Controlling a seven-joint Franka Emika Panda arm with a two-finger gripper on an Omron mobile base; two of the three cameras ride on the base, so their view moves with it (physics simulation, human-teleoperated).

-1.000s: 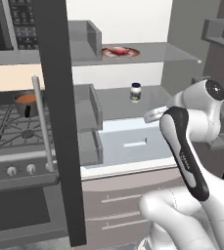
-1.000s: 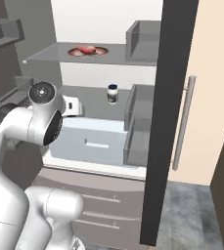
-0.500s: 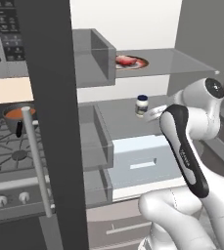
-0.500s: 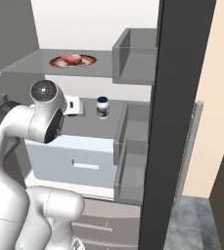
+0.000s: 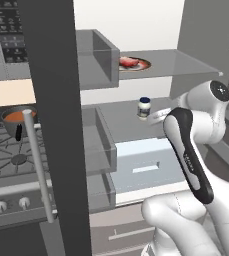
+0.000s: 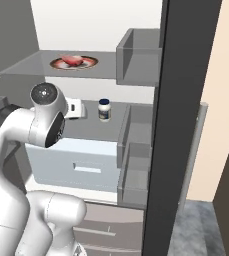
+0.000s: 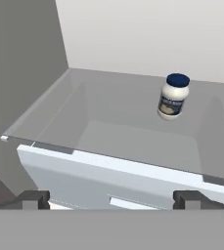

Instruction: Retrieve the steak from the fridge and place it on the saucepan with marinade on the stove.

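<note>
The fridge [image 5: 136, 22] stands open. On its upper shelf the red steak [image 5: 129, 62] [image 6: 72, 60] lies on a round plate. My gripper [image 7: 111, 199] is open and empty, its two dark fingertips [image 7: 33, 197] far apart. It sits at the height of the middle shelf, below the steak and short of the shelf's front edge. On the stove [image 5: 6, 155], left of the fridge door, the saucepan [image 5: 19, 117] holds orange-red liquid.
A white jar with a blue lid [image 7: 172, 96] [image 5: 144, 107] [image 6: 104, 109] stands on the middle shelf. A pale blue drawer [image 5: 141, 162] [image 7: 108, 171] sits below it. The open dark doors [image 5: 56, 100] [image 6: 181, 100] with grey door bins [image 6: 136, 60] flank the opening.
The whole picture has shifted and grown: the base has come closer to the fridge. The steak, jar and saucepan stay in place, and the gripper stays open.
</note>
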